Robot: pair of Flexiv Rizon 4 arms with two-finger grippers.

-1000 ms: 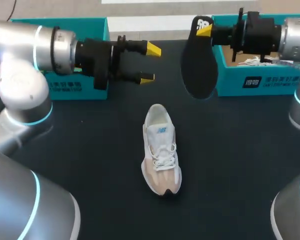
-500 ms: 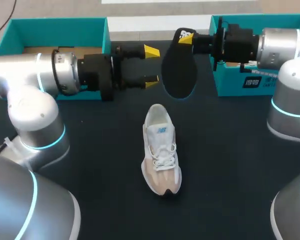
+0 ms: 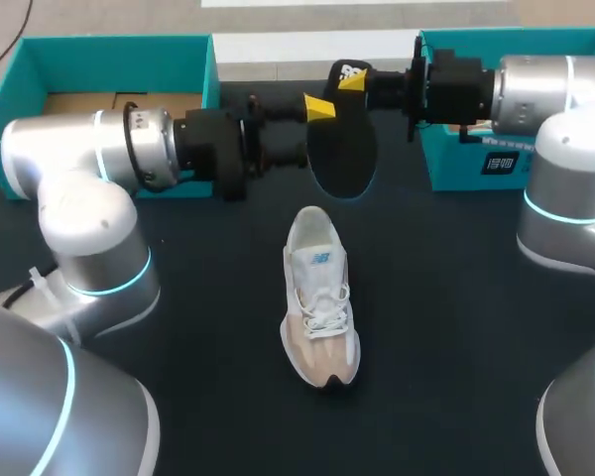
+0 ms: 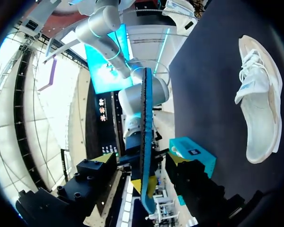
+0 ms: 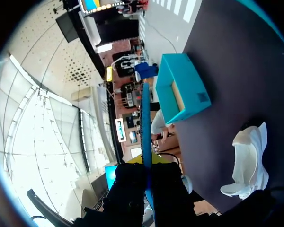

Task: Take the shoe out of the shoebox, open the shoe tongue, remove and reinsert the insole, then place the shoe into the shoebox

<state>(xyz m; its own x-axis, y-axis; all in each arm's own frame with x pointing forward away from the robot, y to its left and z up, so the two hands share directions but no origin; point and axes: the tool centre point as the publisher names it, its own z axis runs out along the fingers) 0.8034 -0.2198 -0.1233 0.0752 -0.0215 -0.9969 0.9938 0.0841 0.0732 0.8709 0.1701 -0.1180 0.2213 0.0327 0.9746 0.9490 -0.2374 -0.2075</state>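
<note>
From above, the shoe [image 3: 319, 297] lies on the table [image 3: 456, 327], out of its box, heel end away from me. Just beyond that heel the black insole [image 3: 343, 159] hangs in the air, pinched at its upper end by the right gripper [image 3: 355, 77]. The left gripper [image 3: 312, 129] sits level with the insole's edge, on the shoe's left side, with one yellow tip showing (the other is hidden behind the insole).

In the left wrist view the insole [image 4: 146, 142] stands edge-on between the spread fingers of the left gripper [image 4: 142, 161], a gap on each side, so nothing is gripped. The shoe [image 4: 258, 104] lies well off to one side.

In the right wrist view the right gripper [image 5: 146, 172] is clamped on the insole [image 5: 146, 123], which runs straight ahead. The shoe [image 5: 248, 163] lies off to one side, below.

I judge the removal done and a handover under way before reinsertion. Next, the left fingers must close squarely on the insole's flat faces before the right lets go.
</note>
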